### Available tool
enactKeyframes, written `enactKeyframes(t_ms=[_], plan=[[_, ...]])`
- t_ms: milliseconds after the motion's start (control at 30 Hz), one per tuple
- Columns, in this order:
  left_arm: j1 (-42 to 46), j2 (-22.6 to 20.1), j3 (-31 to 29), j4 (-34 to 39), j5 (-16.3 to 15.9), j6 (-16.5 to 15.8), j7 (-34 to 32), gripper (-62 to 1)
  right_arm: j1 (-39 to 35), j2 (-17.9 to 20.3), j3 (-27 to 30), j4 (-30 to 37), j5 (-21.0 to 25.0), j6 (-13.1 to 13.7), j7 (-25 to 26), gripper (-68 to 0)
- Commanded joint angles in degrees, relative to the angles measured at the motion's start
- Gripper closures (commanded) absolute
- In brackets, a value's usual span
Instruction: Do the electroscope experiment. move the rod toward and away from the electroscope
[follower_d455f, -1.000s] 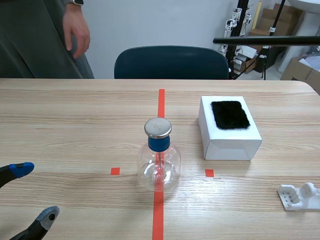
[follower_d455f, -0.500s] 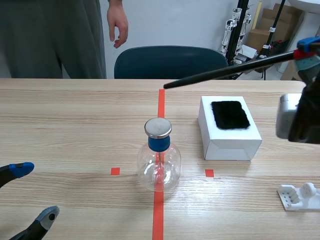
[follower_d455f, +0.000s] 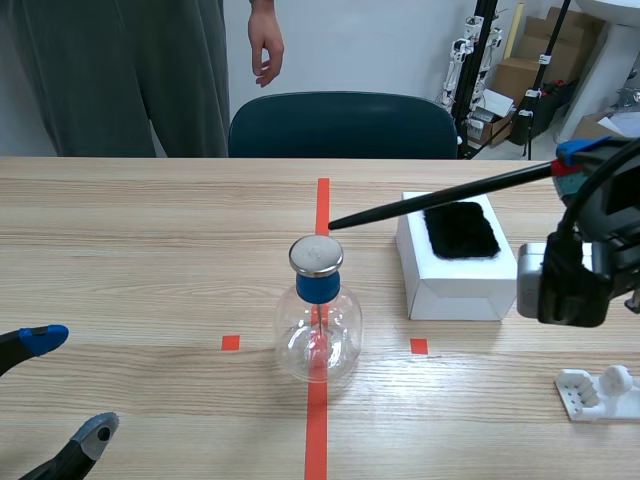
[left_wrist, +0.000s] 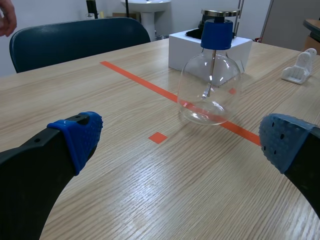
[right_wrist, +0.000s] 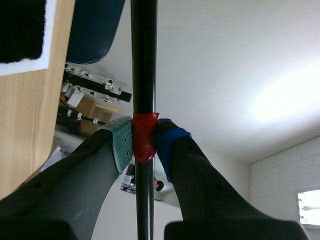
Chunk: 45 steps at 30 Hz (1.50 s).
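The electroscope (follower_d455f: 318, 310) is a clear glass flask with a blue neck and a round metal cap, standing on the orange tape line at the table's middle; the left wrist view shows the electroscope (left_wrist: 210, 75) ahead of the fingers. A long black rod (follower_d455f: 440, 196) slants down from the right, its tip just above and behind the metal cap. My right gripper (right_wrist: 145, 142) is shut on the rod (right_wrist: 143, 60) at its red tape band. At the near left, my left gripper (follower_d455f: 60, 385) stands open and holds nothing; in its own view the left gripper (left_wrist: 182, 142) has nothing between its pads.
A white box (follower_d455f: 458, 258) with a black fur patch (follower_d455f: 459, 229) on top sits right of the flask, under the rod. A white plastic stand (follower_d455f: 598, 393) lies at the near right. A dark chair (follower_d455f: 343, 125) and a standing person (follower_d455f: 130, 70) are beyond the far edge.
The right arm has come in from the right and lowered; the rod's tip swung left and down to just above the flask's cap. The person walked to the right.
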Motion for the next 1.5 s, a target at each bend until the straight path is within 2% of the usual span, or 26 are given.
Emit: enactKeyframes(t_ms=[0, 667, 800, 1000, 1300, 1367, 1467], plan=[[-0.2, -0.3, -0.1, 0.7, -0.6, -0.2, -1.0, -62.3, 1.1, -0.1, 0.6, 0.5, -0.3, -0.8, -0.8, -7.7], [-0.2, -0.3, -0.1, 0.7, -0.6, -0.2, -1.0, -62.3, 1.0, -0.3, 0.3, 0.4, -0.5, -0.8, 0.7, -7.7], [-0.2, -0.3, -0.1, 0.7, -0.6, -0.2, -1.0, -62.3, 0.6, -0.3, 1.3, 1.4, 2.8, -0.8, 0.7, -7.7], [-0.2, -0.3, -0.1, 0.7, -0.6, -0.2, -1.0, -62.3, -4.2, -0.3, 6.6, 5.4, 10.1, -0.8, 2.1, -7.7], [-0.2, -0.3, -0.1, 0.7, -0.6, -0.2, -0.9, -62.3, -17.3, -0.3, 15.9, 15.2, 27.6, -0.8, 3.8, -7.7], [-0.2, -0.3, -0.1, 0.7, -0.6, -0.2, -0.9, -62.3, -20.9, -0.3, 17.1, 17.0, 30.6, -0.9, 5.0, -7.7], [-0.2, -0.3, -0.1, 0.7, -0.6, -0.2, -0.9, -62.3, -26.1, -0.4, 17.4, 19.2, 32.0, -0.9, 6.2, -7.7]])
